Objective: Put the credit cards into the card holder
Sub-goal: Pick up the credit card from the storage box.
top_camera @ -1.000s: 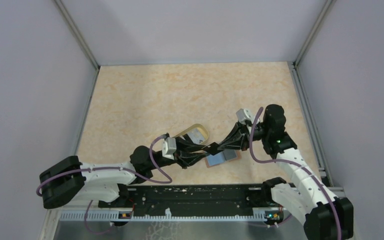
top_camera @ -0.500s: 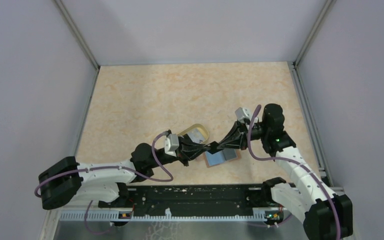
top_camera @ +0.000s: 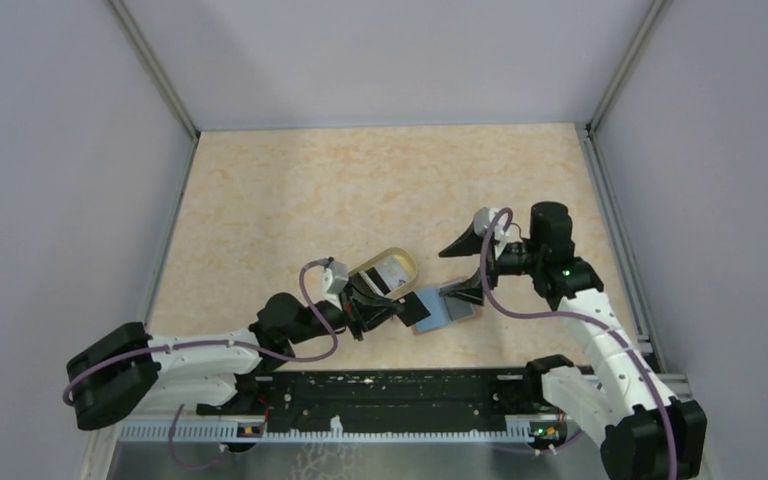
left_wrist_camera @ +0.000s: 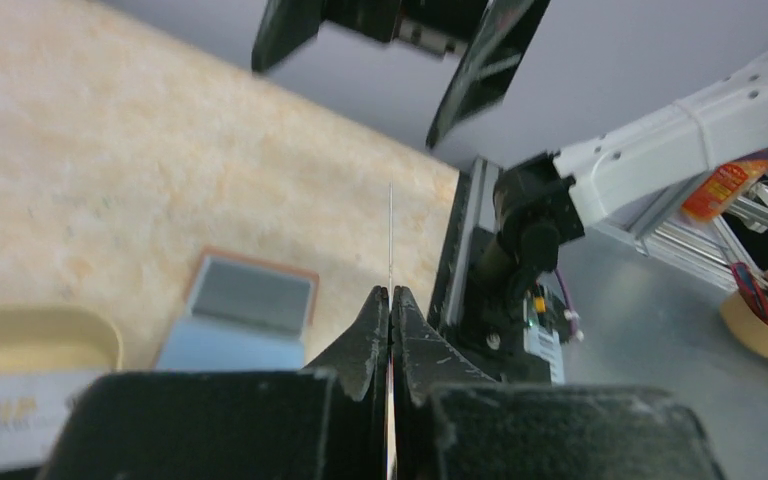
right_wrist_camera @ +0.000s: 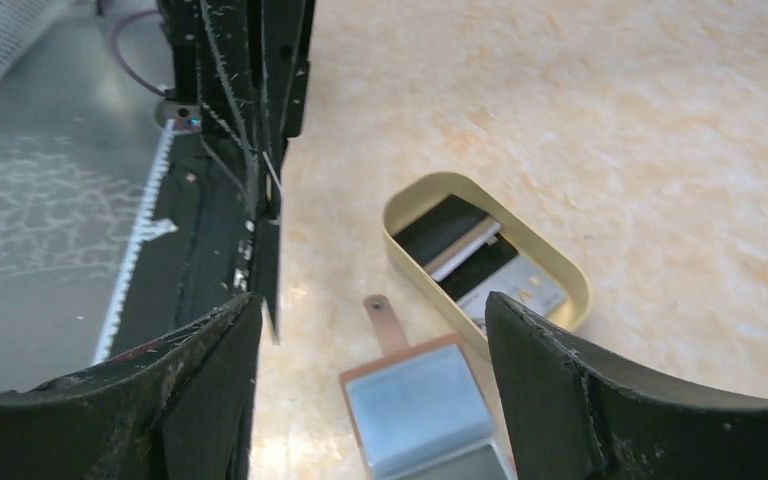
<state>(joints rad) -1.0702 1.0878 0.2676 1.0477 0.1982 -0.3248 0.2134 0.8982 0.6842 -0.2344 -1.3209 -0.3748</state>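
One credit card (left_wrist_camera: 390, 235) is pinched edge-on in my left end effector (left_wrist_camera: 390, 295), just left of the open card holder (top_camera: 447, 312), which lies flat near the tabletop's (top_camera: 360, 180) front edge. At least two more cards (right_wrist_camera: 480, 265) sit in the oval dish (right_wrist_camera: 410, 195) alongside. My right end effector (top_camera: 460, 268) hovers over the holder with its jaws spread, elbow bent. There's plenty of room behind.

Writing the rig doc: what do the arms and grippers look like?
Both the left arm and right arm: white shells, black joints, a purple cable along each. The left gripper and right gripper: black, two flat fingers, scratched. A green light on the right arm.
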